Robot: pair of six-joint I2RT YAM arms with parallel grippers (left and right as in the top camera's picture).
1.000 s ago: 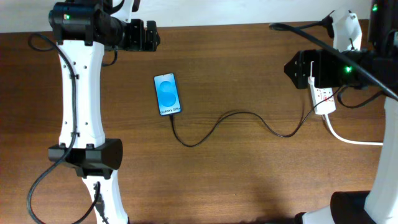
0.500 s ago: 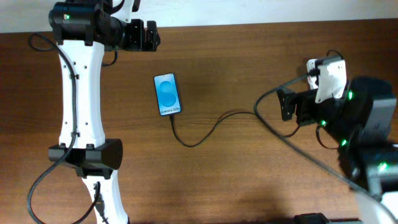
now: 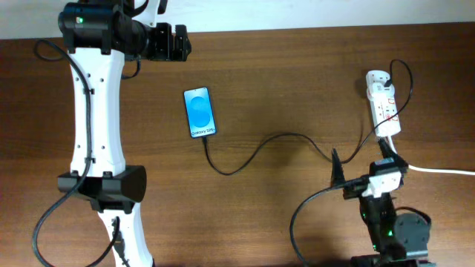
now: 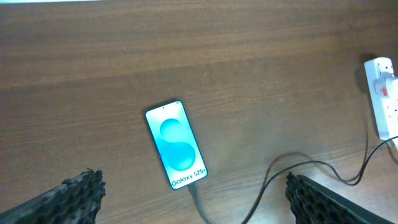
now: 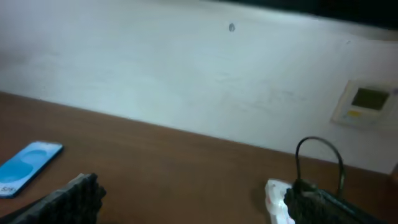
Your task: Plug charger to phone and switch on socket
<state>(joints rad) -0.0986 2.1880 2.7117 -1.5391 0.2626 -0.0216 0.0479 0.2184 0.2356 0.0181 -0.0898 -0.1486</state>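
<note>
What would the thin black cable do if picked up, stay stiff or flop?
The thin black cable lies in loose waves, so it would probably flop and droop. It looks light. One end meets the slim blue-screened phone, so lifting might tug that along.

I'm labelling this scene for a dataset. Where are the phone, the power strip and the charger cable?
phone point(image 3: 200, 112): overhead view, middle of its blue screen.
power strip point(image 3: 384, 104): overhead view, middle of its white body.
charger cable point(image 3: 289, 134): overhead view, top of the black cable's hump.
</note>
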